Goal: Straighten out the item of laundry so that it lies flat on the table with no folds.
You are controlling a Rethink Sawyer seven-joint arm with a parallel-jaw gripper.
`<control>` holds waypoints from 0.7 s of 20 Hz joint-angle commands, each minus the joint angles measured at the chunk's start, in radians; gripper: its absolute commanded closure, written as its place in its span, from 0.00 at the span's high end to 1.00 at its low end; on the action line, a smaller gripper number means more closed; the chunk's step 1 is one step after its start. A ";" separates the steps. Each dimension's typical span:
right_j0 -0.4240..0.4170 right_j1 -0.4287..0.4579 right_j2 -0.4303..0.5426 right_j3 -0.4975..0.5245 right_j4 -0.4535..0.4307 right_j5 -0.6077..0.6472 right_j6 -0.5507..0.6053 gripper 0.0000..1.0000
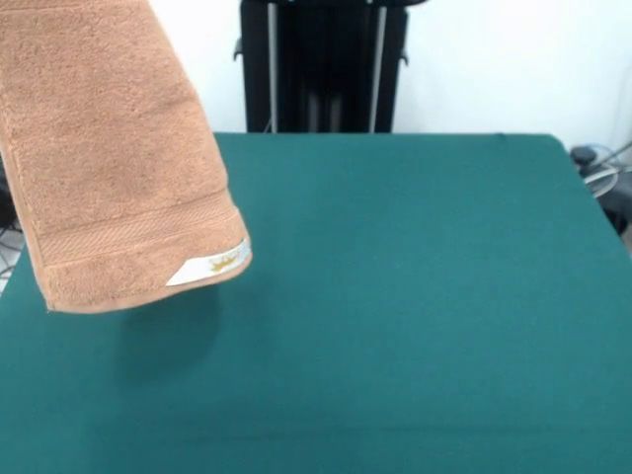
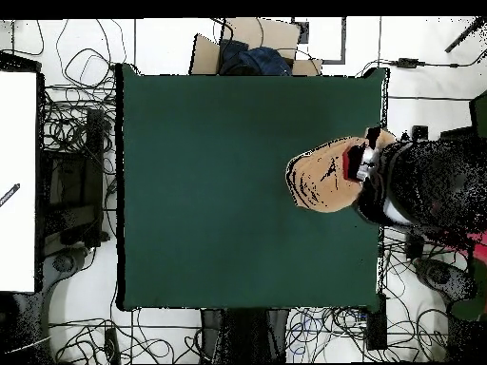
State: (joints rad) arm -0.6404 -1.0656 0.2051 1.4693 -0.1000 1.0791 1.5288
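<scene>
**Towel aloft, hanging below the pincer at the table's side**

Pincer [image 2: 363,162]: seen by me only from overhead, at the table's edge nearest the arm; the front view cuts it off above. I judge it closed on the towel's upper part, since the cloth hangs from there.

Item of laundry [image 1: 114,158]: light orange-tan towel, directly beneath the pincer, long axis near vertical and tilted. It hangs doubled over, border band and white tag [image 1: 207,265] at the low end, clear of the surface with its shadow beneath.

Table [image 1: 415,296]: green, open toward the middle. I judge the laying-out move runs that way, low edge down first.
</scene>
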 commanded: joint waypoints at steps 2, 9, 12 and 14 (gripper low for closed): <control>-0.037 0.107 0.060 0.027 -0.006 0.012 -0.063 0.00; -0.021 0.116 0.061 0.046 -0.033 -0.057 -0.046 0.00; 0.008 0.117 0.046 0.135 -0.029 -0.143 0.022 0.00; 0.019 0.137 0.041 0.175 -0.031 -0.211 0.056 0.00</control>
State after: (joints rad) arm -0.6720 -0.9584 0.2051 1.4830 -0.1054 1.0192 1.5288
